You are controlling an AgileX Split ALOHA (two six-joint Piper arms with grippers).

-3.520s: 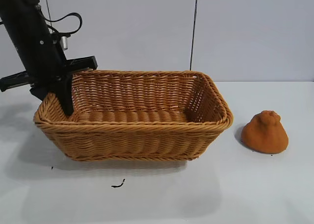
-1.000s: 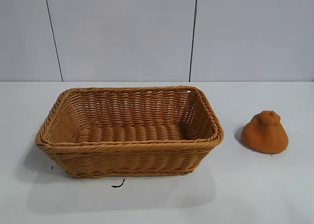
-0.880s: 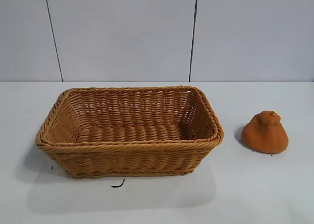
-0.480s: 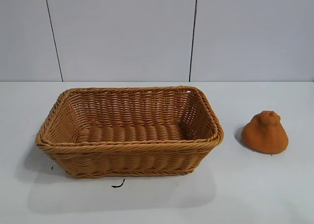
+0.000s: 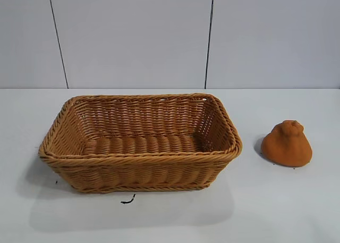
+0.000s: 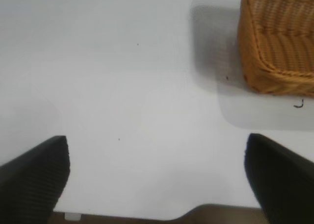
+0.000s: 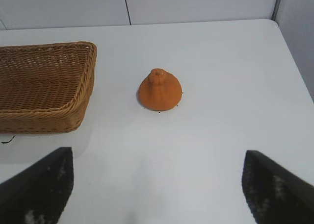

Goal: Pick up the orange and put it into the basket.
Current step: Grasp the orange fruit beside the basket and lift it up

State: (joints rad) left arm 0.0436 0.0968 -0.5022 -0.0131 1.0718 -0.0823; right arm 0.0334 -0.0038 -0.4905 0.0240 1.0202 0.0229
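Observation:
The orange [image 5: 287, 143], a dull-orange lump with a knobbly top, sits on the white table to the right of the basket [image 5: 139, 157], a little apart from it. The woven wicker basket is empty. Neither arm shows in the exterior view. In the right wrist view my right gripper [image 7: 158, 182] is open with nothing between its fingers, and the orange [image 7: 159, 90] lies ahead of it, the basket [image 7: 73, 117] beside. My left gripper [image 6: 157, 177] is open over bare table near the table's edge, with a corner of the basket [image 6: 255, 69] well off to one side.
A small black mark [image 5: 127, 200] lies on the table in front of the basket. The white table [image 5: 255, 200] ends at a pale panelled wall [image 5: 133, 35] behind. The table's edge [image 6: 206, 210] runs just under the left gripper.
The left arm, which stood at the basket's left end earlier, has pulled out of the exterior view, and the basket sits slightly shifted. Over the last second nothing has moved.

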